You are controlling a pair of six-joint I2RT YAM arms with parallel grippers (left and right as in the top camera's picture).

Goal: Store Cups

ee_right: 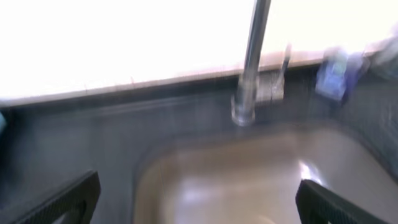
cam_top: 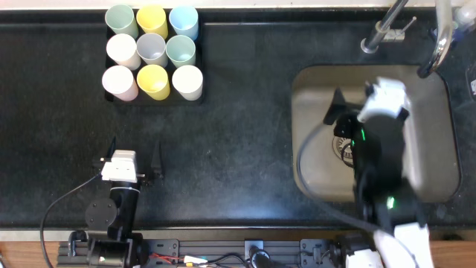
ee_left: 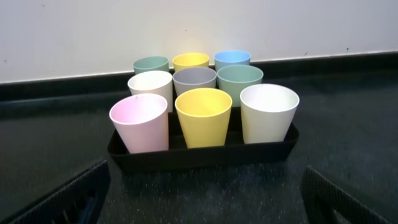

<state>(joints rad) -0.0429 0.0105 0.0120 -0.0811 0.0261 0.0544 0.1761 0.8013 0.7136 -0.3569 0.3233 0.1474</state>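
**A:** Start at the front. What is the left gripper (cam_top: 135,155) doing?

**B:** It hovers near the front edge of the worktop (cam_top: 238,149), left of the middle. Its fingers are spread wide with nothing between them. It faces straight at the tray (ee_left: 199,155), so I'd guess it is lined up for a reach or just parked.

**A:** And the right gripper (ee_right: 199,210)?

**B:** That one is out over the sink (cam_top: 431,149) on the right side, also spread wide and empty. I'd say it is drawing back to rest, its work done.

**A:** Where are the cups (ee_left: 203,115)?

**B:** Nine of them stand upright in the tray, three rows of three, near the far left corner of the worktop. Every place is taken, so storing looks about done.

**A:** Anything you can't make out?

**B:** The back row is half hidden behind the nearer cups, and I can't see all their insides. The right arm covers part of the sink floor and its drain. Something blue lies past the tap (ee_right: 252,62) at the far edge, and I can't tell what it is.
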